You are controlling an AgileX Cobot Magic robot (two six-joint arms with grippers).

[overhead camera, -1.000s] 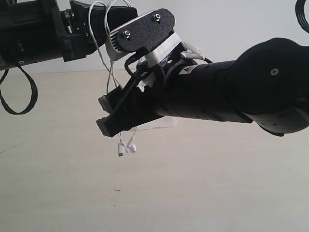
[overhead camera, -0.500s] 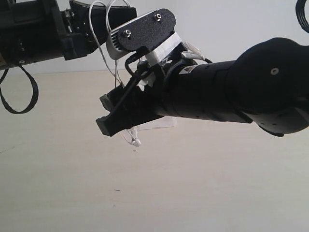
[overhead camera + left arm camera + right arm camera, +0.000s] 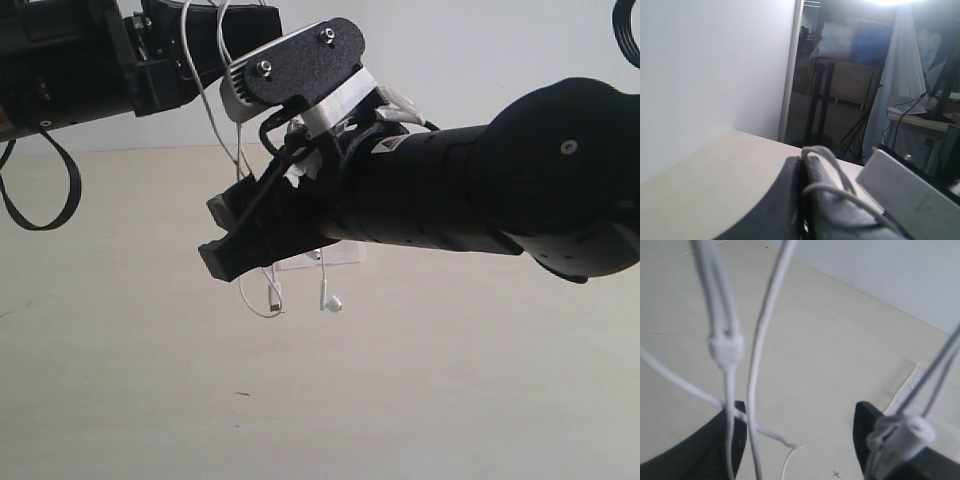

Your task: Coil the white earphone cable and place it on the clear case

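The white earphone cable (image 3: 208,100) loops over my left gripper (image 3: 262,25), which is high at the top left and shut on it. In the left wrist view the cable (image 3: 832,165) comes out of the closed jaws of that gripper (image 3: 802,160) and drapes over one finger. The strands drop past my right gripper (image 3: 212,240), which is open. In the right wrist view the strands (image 3: 764,340) hang in front of the gap of the right gripper (image 3: 800,415). An earbud (image 3: 331,299) and a second end (image 3: 274,300) dangle above the table. The clear case (image 3: 343,254) lies behind the right arm.
The bulky black right arm (image 3: 480,195) fills the middle and right of the exterior view. A black cable loop (image 3: 45,205) hangs from the left arm. The pale tabletop (image 3: 300,400) spreads below, and the case's edge (image 3: 907,385) shows past one right finger.
The hanging cable ends have swung; one earbud now dangles further right, apart from the other end. The left gripper has barely moved. The right arm has stayed put.
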